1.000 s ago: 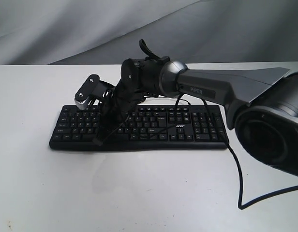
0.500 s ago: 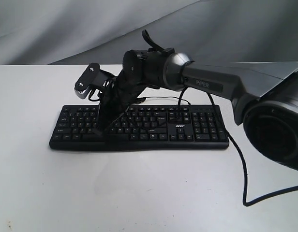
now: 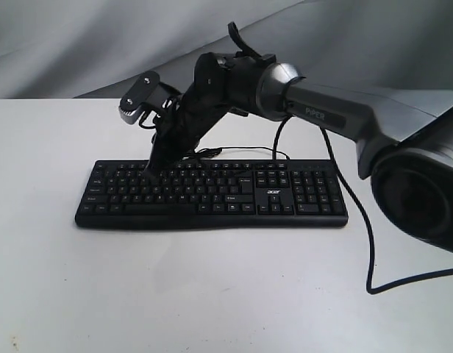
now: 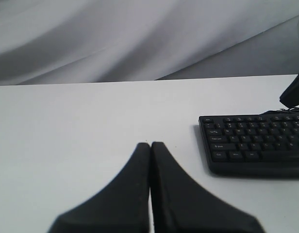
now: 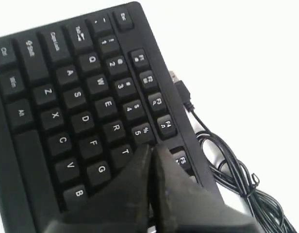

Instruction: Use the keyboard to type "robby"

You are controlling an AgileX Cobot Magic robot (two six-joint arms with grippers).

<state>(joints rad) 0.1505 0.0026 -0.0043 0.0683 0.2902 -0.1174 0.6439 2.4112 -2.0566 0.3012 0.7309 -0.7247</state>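
The black keyboard [image 3: 212, 197] lies flat on the white table [image 3: 212, 294], its "acer" logo by the arrow keys. My right gripper [image 3: 150, 171] reaches across from the right and points down at the left part of the top rows. In the right wrist view its shut fingertips [image 5: 153, 147] hover at the keyboard [image 5: 76, 107], by the 5 and T keys, with nothing held. My left gripper [image 4: 150, 144] is shut and empty over bare table, off the keyboard's [image 4: 256, 143] left end. The exterior view does not show it.
The right arm's thin black cable [image 3: 368, 243] hangs across the keyboard's right end and loops over the table toward the right, and a bundle of cable [image 5: 232, 174] lies behind the function row. The right arm's bulky base [image 3: 421, 198] fills the right side. A grey cloth backdrop [image 3: 101, 44] hangs behind.
My right gripper has risen and swung from the keyboard's front rows toward the back rows at the left. The keyboard has not moved.
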